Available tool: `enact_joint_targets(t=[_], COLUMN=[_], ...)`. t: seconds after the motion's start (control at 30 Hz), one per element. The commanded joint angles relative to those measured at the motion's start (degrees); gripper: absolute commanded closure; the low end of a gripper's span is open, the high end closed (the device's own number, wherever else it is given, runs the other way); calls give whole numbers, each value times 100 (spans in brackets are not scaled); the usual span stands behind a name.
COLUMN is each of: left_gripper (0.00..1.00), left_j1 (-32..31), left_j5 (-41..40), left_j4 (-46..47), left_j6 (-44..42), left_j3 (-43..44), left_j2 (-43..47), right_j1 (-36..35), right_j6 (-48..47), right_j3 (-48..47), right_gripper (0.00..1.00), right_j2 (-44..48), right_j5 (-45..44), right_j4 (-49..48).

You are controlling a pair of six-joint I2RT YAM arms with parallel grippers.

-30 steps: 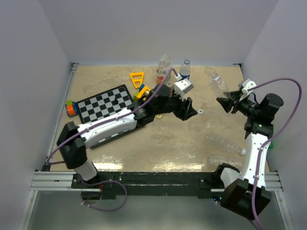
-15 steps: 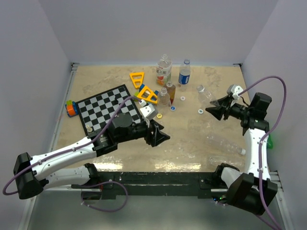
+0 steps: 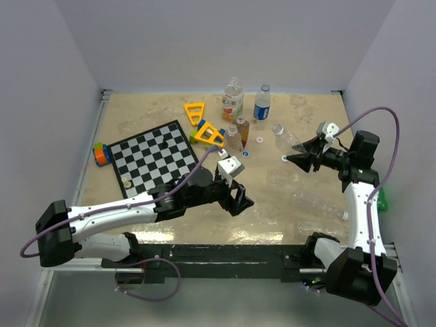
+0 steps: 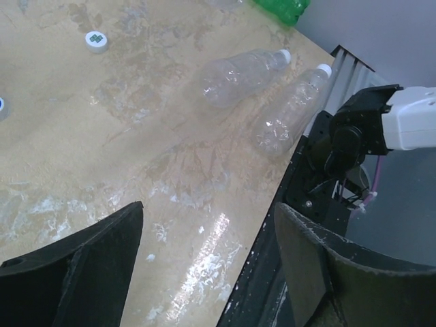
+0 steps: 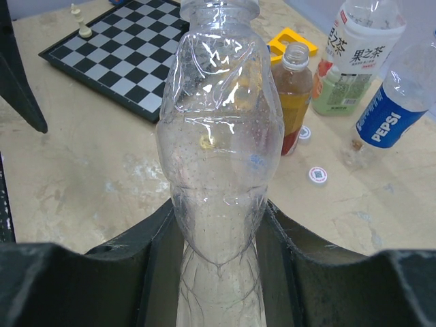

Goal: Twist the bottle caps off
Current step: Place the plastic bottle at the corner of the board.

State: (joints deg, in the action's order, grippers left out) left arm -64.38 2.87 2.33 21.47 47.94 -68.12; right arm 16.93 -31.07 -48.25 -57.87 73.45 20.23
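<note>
Over the worktop [image 3: 136,116], left: my left end effector [image 4: 208,208] hangs high, its black wedge-shaped fingers [image 4: 95,259] wide apart with nothing between them.
Right: my right end effector [image 5: 218,225] is clamped on the narrow waist of a clear bottle [image 5: 218,136] of thin, crinkled plastic speckled with droplets, held off the surface.
Lying bottles [image 4: 245,71]: two clear, ribbed, side by side near my right arm's base, each with a white cap [image 4: 285,54] on; a green bottle [image 4: 283,8] lies beyond them.
Standing: an amber bottle [image 5: 294,88], open-necked, beside a tea bottle [image 5: 354,61] with a paper label and a blue-labelled bottle [image 5: 392,112].
Loose caps [image 5: 317,176]: small round discs lying flat near those three.
Surface: beige, mottled, glossy.
</note>
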Motion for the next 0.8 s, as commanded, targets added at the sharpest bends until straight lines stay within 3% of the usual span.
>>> enact_joint_targets(t=[0.0, 0.23, 0.3, 0.57, 0.77], left_gripper=[14, 8, 0, 0, 0], left_j1=[-101, -101, -101, -84, -84], left_j5=[-550, -779, -832, -824, -595], left_j4=[707, 1155, 1217, 1551, 2069], left_j6=[-65, 15, -64, -539, -311], left_j3=[286, 452, 592, 1726, 2167], left_j2=[-236, -729, -957, -2424, -3005], right_j1=[-14, -23, -23, -23, -23], right_j6=[75, 320, 522, 1813, 2860], right_j3=[-44, 52, 105, 421, 711], right_gripper=[86, 86, 85, 85, 85], right_j2=[39, 39, 39, 3, 74], right_j5=[266, 372, 459, 785, 732], right_j4=[-142, -379, -554, -1687, -2593])
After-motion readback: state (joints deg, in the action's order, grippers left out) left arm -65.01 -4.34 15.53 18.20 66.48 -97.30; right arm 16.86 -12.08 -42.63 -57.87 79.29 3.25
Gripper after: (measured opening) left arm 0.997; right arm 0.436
